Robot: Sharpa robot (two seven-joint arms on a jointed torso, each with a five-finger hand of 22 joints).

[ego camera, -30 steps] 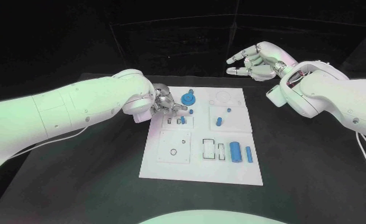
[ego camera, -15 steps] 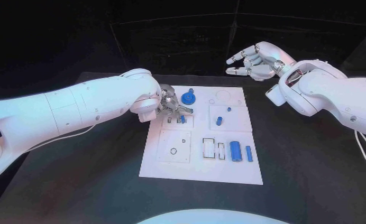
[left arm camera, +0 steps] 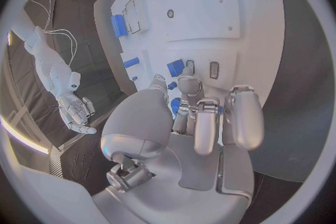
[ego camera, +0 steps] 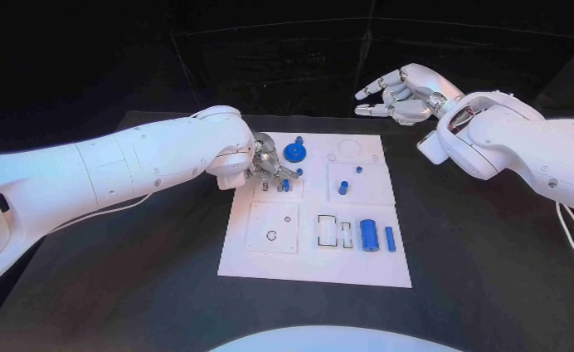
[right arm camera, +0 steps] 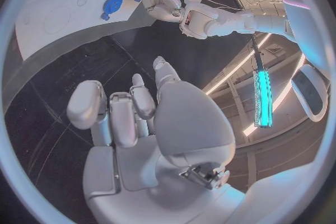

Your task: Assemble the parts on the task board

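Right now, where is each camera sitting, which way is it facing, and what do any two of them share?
Head view: on the robot's head, looking down at the task board; both white arms enter from the sides.
Left wrist view: behind the left hand, facing the board's blue parts.
Right wrist view: behind the right hand, raised off the board and facing across the table.
Shared: the blue gear shows in head and right wrist views.

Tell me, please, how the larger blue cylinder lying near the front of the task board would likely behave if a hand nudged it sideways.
The larger blue cylinder lies on its side, so it would probably roll. It looks rigid and light, and its smooth surface may slip across the white task board.
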